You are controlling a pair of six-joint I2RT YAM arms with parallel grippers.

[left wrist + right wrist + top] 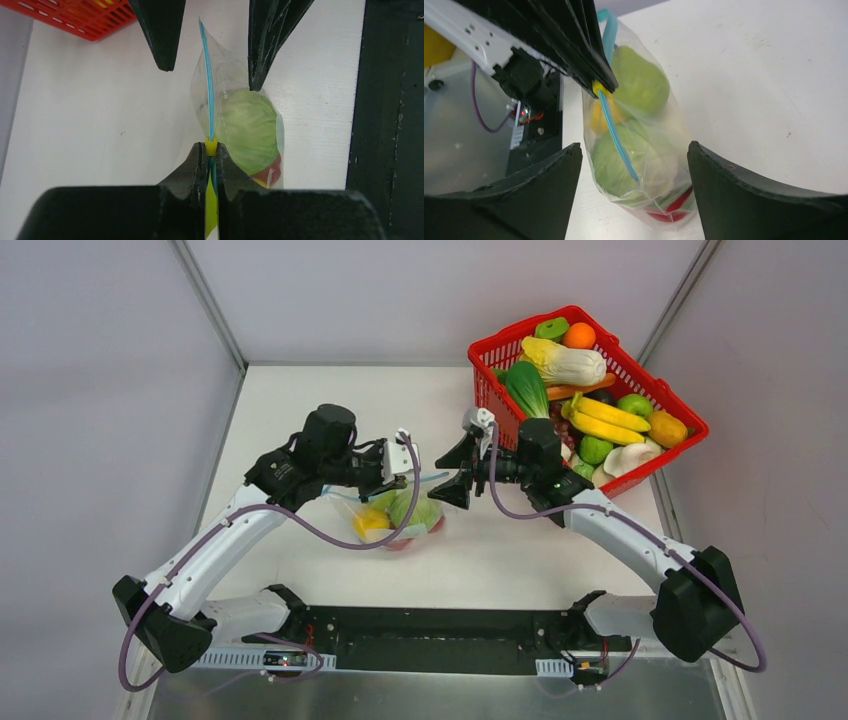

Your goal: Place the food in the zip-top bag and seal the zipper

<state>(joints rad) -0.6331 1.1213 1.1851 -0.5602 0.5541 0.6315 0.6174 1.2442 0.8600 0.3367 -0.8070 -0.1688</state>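
The clear zip-top bag (400, 518) hangs over the table's middle, holding a green cabbage (247, 130), a yellow lemon (370, 521) and a red tomato (668, 214). My left gripper (211, 155) is shut on the teal-blue zipper (210, 100) beside a small yellow slider (211, 145), holding the bag up by that edge. My right gripper (635, 146) is open, its fingers (161, 40) apart on either side of the zipper's free end, not touching it. In the top view the left gripper (403, 466) and right gripper (452, 478) face each other closely.
A red mesh basket (690, 445) full of several toy fruits and vegetables stands at the back right, just behind the right arm; its corner shows in the left wrist view (75, 17). The dark base rail (420, 625) runs along the near edge.
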